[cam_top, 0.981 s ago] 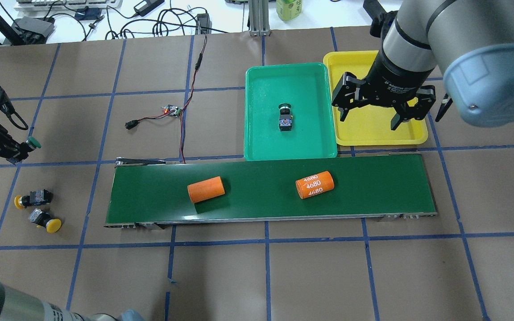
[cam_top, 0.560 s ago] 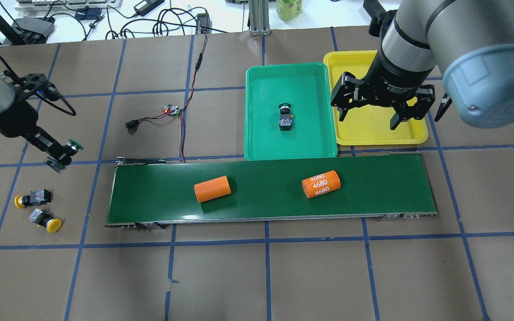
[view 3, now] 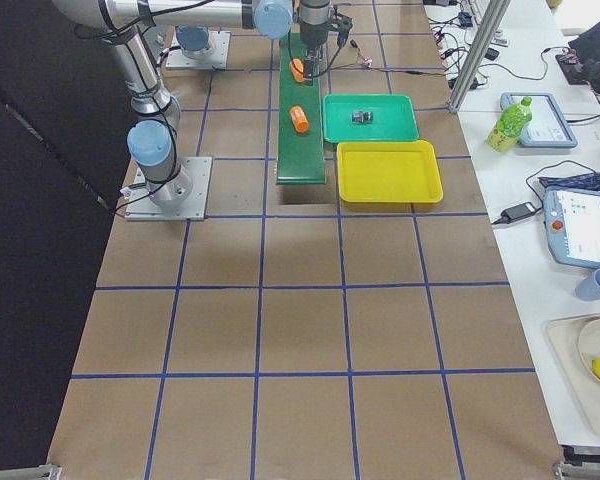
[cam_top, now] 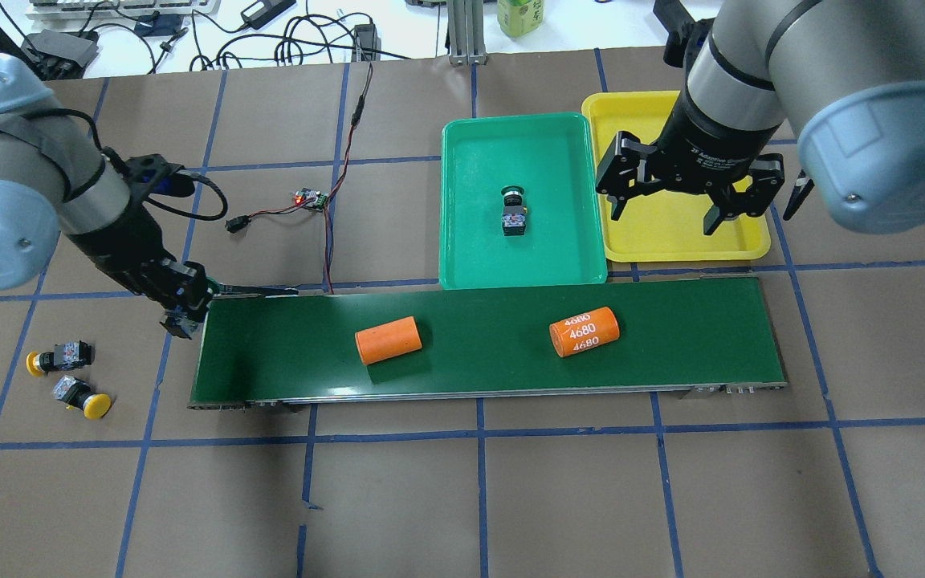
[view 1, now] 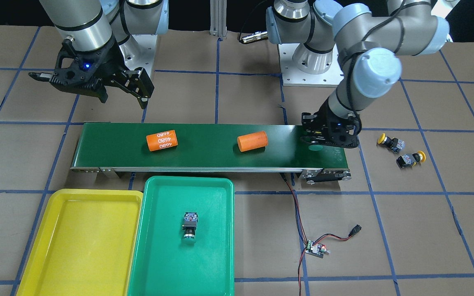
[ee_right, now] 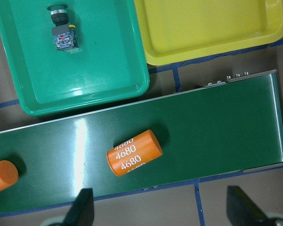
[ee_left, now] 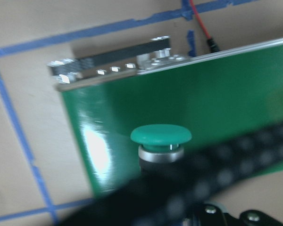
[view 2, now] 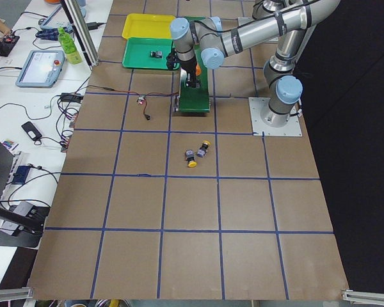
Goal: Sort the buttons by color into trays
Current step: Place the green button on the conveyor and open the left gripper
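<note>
My left gripper (cam_top: 186,303) is shut on a green button (ee_left: 160,135) and holds it over the left end of the conveyor belt (cam_top: 495,357); its green cap (view 1: 314,148) shows under the gripper. Another green button (cam_top: 513,210) lies in the green tray (cam_top: 547,253). Two yellow buttons (cam_top: 57,358) (cam_top: 82,398) lie on the table, left of the belt. My right gripper (cam_top: 663,210) is open and empty above the belt's right half; the yellow tray (cam_top: 671,241) holds nothing.
Two orange cylinders (cam_top: 388,339) (cam_top: 584,331) lie on the belt, one marked 4680. A small circuit board (cam_top: 311,198) with red and black wires lies behind the belt's left end. Both trays stand side by side behind the belt's right half.
My left arm has moved right with the green button, from the table's far left to the belt's left end. Both cylinders have shifted slightly right on the belt. The right arm has not moved.
</note>
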Motion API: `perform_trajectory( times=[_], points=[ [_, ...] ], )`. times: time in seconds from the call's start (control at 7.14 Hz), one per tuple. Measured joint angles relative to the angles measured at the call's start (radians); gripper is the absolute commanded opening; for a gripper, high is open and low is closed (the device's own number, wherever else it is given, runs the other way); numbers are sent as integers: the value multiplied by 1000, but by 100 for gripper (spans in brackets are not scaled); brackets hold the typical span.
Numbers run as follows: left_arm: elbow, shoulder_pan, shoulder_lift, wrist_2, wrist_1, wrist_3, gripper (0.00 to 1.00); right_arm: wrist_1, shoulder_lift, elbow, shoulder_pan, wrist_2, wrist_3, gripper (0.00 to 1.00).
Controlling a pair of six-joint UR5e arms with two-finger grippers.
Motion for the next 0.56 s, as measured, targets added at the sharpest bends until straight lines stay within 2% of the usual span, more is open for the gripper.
perform_trajectory(
  times=[0.14, 0.28, 0.56],
  points=[
    [-47, -18, -12, -1, 91, -56, 99, -1, 0, 2, 0, 0, 0, 100],
    [-83, -25, -19, -1, 163, -75, 100, -1, -1, 4, 0, -1, -1, 100],
    [-95, -23, -16, 2, 213, -78, 100, 0, 0, 4, 0, -2, -11, 100]
  ],
)
